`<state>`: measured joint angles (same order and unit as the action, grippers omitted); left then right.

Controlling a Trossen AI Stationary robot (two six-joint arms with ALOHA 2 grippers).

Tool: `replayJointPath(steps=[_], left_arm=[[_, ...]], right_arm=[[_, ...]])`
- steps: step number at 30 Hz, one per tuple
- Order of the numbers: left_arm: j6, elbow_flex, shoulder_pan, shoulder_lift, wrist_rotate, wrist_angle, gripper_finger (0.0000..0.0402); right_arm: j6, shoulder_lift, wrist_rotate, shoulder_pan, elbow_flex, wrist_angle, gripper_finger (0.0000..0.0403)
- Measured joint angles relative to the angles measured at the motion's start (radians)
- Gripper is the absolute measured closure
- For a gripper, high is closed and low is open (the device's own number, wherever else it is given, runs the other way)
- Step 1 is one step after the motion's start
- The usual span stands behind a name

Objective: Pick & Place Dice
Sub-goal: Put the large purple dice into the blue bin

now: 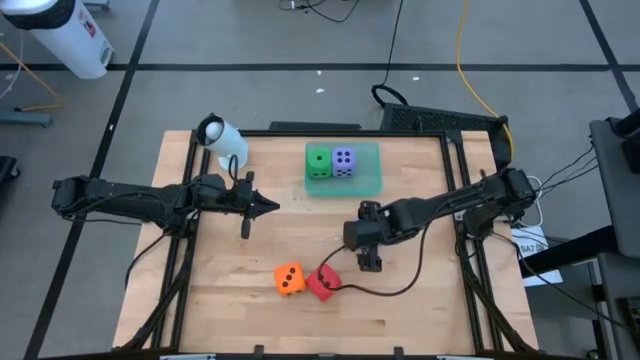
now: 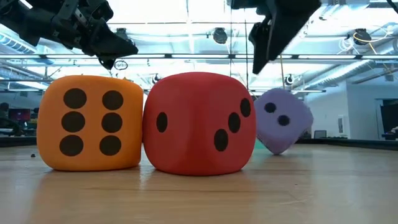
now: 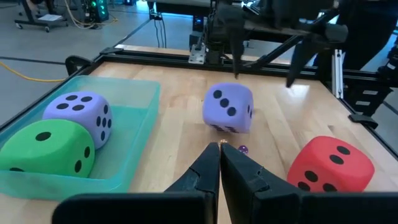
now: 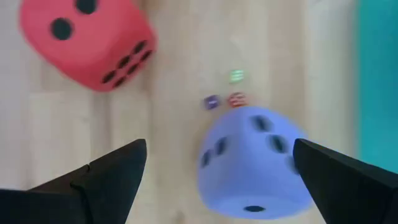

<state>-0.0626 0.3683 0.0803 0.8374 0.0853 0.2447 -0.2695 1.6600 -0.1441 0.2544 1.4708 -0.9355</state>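
Purple soft cube die with dark pips [image 4: 255, 162] sits tilted on the bare wooden table [image 1: 420, 310], below the right gripper [image 4: 217, 168], whose jaws gape wide around nothing. Green [image 1: 318, 161] and second purple dice [image 1: 343, 161] sit in the teal tray [image 1: 372, 182]; the left gripper [image 1: 268, 207] is pinched closed, empty.

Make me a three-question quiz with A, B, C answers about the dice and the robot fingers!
1. Where is the green die?
A. In the teal tray
B. Beside the orange die
C. Off the table

2. How many purple dice are there?
A. One
B. Two
C. Three

3. How are the right gripper's fingers?
A. Shut
B. Holding the red die
C. Open

Answers:
1 A, it sits in the tray beside a purple die.
2 B, one in the tray, another purple die tilted on the wood.
3 C, the fingers stand wide apart above that die.
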Motion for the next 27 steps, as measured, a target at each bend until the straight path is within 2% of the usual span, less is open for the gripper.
replayJointPath(steps=[5, 8, 10, 14, 21, 27], left_arm=[[0.001, 0.000, 0.000, 0.000, -0.002, -0.001, 0.0380], [0.001, 0.000, 0.000, 0.000, -0.004, -0.004, 0.0380], [0.001, 0.000, 0.000, 0.000, -0.006, -0.007, 0.0380], [0.001, 0.000, 0.000, 0.000, -0.007, -0.009, 0.0380], [0.002, 0.000, 0.000, 0.000, -0.007, -0.009, 0.0380], [0.003, 0.000, 0.000, 0.000, -0.007, -0.009, 0.0380]], right_arm=[[-0.086, -0.037, -0.162, -0.011, 0.001, -0.032, 0.0009], [-0.204, -0.059, -0.289, -0.017, 0.002, -0.132, 0.0009], [-0.306, -0.070, -0.332, -0.019, 0.002, -0.194, 0.0009], [-0.459, -0.105, -0.326, -0.015, -0.039, -0.203, 0.0009], [-0.523, -0.149, -0.324, 0.023, -0.182, -0.122, 0.0009], [-0.599, -0.152, -0.292, -0.019, -0.281, -0.115, 0.0009]])
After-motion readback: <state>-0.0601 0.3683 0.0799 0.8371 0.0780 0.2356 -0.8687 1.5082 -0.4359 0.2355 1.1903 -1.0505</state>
